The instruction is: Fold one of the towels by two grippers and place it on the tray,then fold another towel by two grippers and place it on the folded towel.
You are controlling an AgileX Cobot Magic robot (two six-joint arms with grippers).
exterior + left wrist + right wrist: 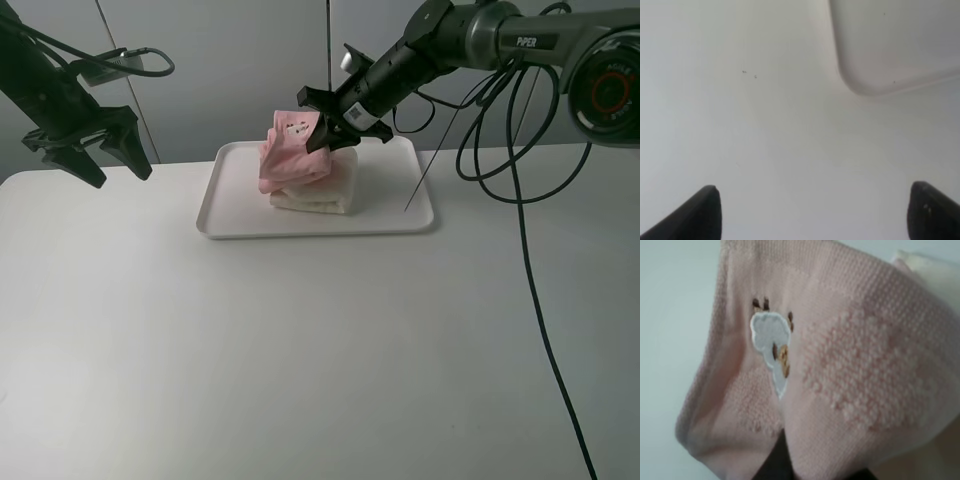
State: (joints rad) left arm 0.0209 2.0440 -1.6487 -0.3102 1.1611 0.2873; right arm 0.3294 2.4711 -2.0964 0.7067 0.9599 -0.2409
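I have the left gripper (112, 160) hanging with its jaws spread wide, pointing down. My right arm (470, 40) reaches across, its right gripper (322, 128) pinched closed.

The counter (300, 350) is lying bare across its whole near half and down both sides, giving a tool wide room to pass. At the far middle the tray (225, 215) is taking up the space, with the cream-white towel (335, 195) and the pink towel (290, 160) piled on it. The right tool (325, 125) and its arm are reaching over that pile, blocking it from above and the far right. The left tool (100, 160) is hanging at the far left, clear of the tray. Black cables (520, 150) are trailing over the right side.
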